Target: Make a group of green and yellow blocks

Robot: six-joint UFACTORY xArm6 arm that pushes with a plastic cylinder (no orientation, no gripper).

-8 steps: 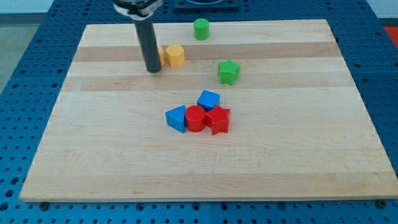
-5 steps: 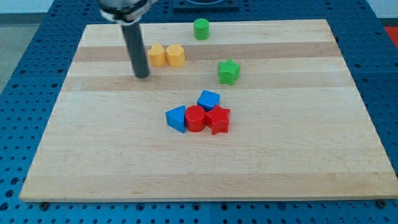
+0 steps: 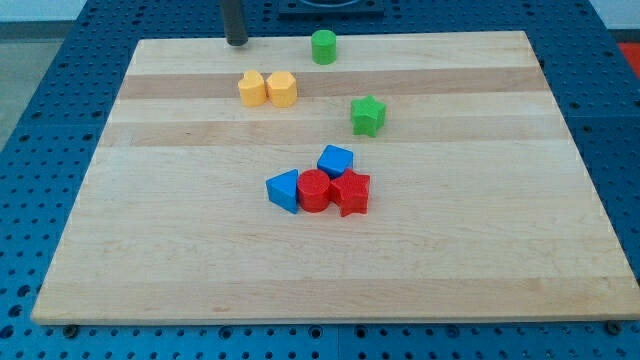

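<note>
Two yellow blocks sit side by side near the view's top left of centre: a yellow block (image 3: 251, 88) and a yellow hexagon block (image 3: 283, 89), touching. A green cylinder (image 3: 323, 46) stands near the board's top edge. A green star block (image 3: 368, 116) lies right of the yellow pair, apart from it. My tip (image 3: 237, 42) is at the board's top edge, above and left of the yellow blocks, touching no block.
A cluster sits at the board's middle: a blue block (image 3: 336, 160), a blue triangle-like block (image 3: 284, 190), a red cylinder (image 3: 314, 190) and a red star (image 3: 350, 192). The wooden board (image 3: 150, 250) lies on a blue perforated table.
My tip moved from just left of the yellow blocks up toward the view's top, to the board's top edge. No block has moved.
</note>
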